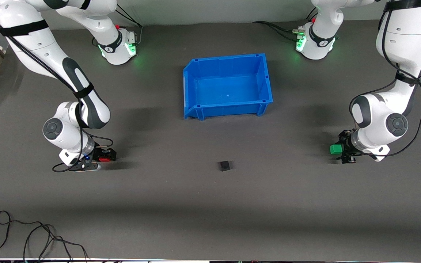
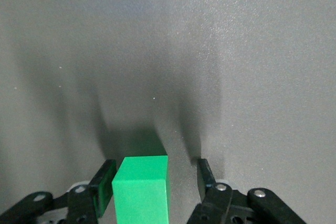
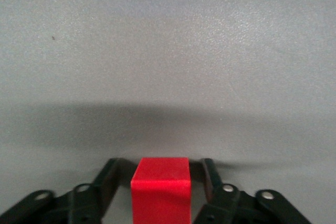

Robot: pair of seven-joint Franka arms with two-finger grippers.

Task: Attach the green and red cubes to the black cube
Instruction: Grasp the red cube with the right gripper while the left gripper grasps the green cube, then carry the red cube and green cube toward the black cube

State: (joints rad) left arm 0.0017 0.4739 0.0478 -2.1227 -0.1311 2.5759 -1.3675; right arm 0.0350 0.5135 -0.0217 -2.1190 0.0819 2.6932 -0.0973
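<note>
With the left gripper [image 1: 342, 149] straddling the green cube [image 1: 336, 148] and the right gripper [image 1: 105, 157] the red cube [image 1: 104, 159], fingers apart, grasping is in hand; next, clamp and carry both to the black cube [image 1: 224, 166] at frame centre.

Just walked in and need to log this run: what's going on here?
Each arm is at a cube, one at either end of the table. The left gripper sits open around the green cube, one finger not touching. The right gripper brackets the red cube. The black cube lies alone mid-table, nearer the front camera than the blue bin.
</note>
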